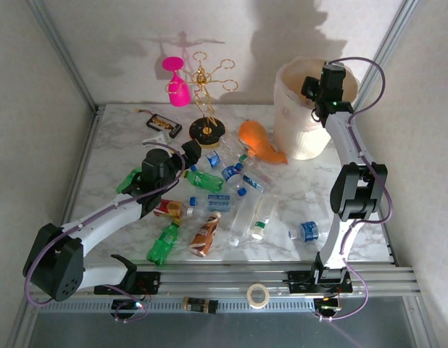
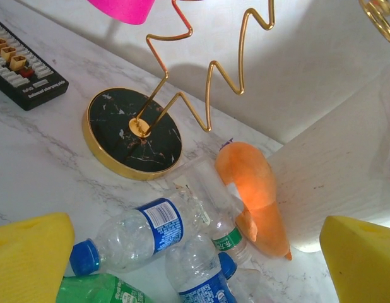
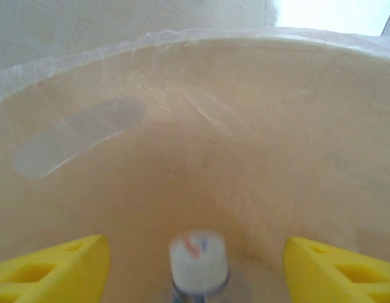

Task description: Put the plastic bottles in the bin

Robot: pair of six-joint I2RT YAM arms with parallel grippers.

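Note:
Several plastic bottles [image 1: 222,203] lie scattered mid-table: clear with blue labels, a green one [image 1: 164,243], a brown one [image 1: 204,234], and one apart at the right [image 1: 306,231]. My left gripper [image 1: 193,151] hangs open above them. In the left wrist view its yellow pads [image 2: 31,255] flank a blue-labelled bottle [image 2: 138,235], a green-labelled clear one [image 2: 221,218] and another blue-labelled one [image 2: 198,273]. My right gripper [image 1: 320,93] is over the cream bin [image 1: 296,134] and stands open [image 3: 195,268]. A blurred white-capped bottle [image 3: 198,260] sits between its pads, touching neither, inside the bin [image 3: 214,126].
An orange fish toy [image 1: 259,139] lies against the bin's left side. The gold wire rack's black base [image 2: 133,132] and its pink glass [image 1: 177,83] stand behind the bottles. A flat black device [image 2: 26,74] lies at the back left. A tape roll [image 1: 258,295] rests on the front rail.

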